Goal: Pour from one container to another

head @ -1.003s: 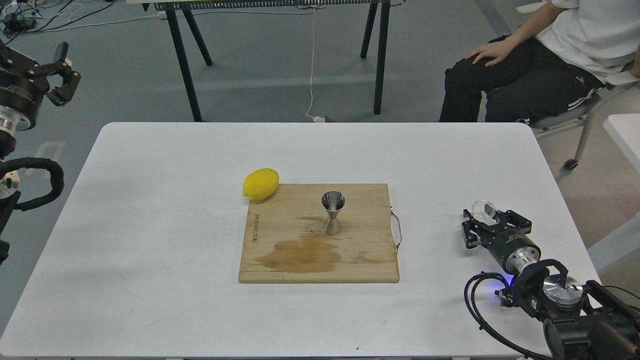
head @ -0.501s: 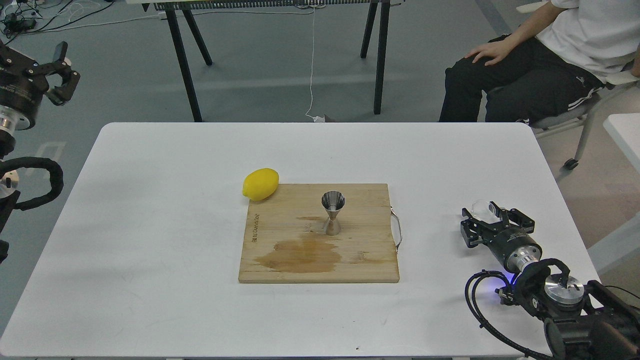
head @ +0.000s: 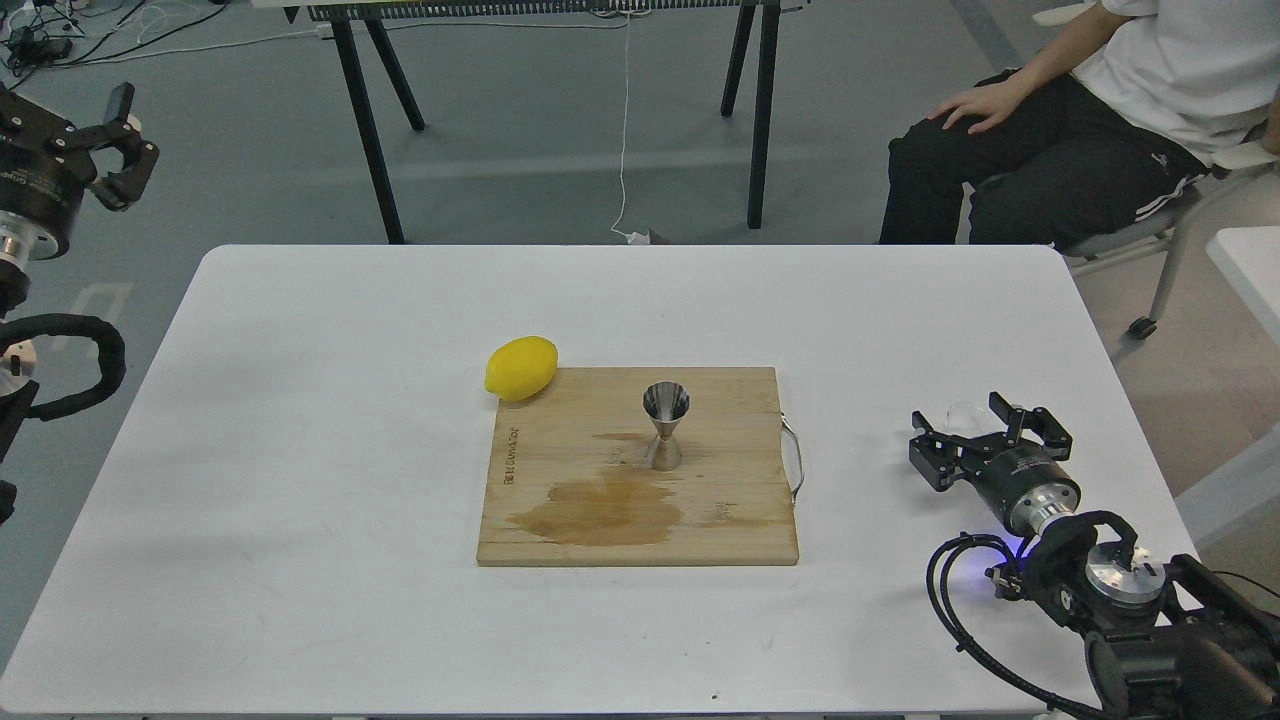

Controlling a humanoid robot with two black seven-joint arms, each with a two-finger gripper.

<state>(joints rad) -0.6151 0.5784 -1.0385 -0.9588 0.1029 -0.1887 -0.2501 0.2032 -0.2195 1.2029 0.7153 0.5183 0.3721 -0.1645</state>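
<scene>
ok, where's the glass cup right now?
Head view: the glass cup is on the table's right side, between the fingers of the right hand, well right of the cutting board and jigger.

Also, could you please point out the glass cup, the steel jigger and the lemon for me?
glass cup [head: 962, 412]: head view, on its clear rim between the right hand's fingers.
steel jigger [head: 665, 403]: head view, on its upper cone.
lemon [head: 521, 368]: head view, on its yellow middle.

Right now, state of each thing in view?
Small clear glass cup: upright on the table, between the open fingers of the right gripper.
Shiny steel hourglass jigger: upright on the board.
Yellow lemon: resting at the board's corner.
Wooden cutting board: flat, wet-stained.
Left gripper: open, raised, empty.
</scene>
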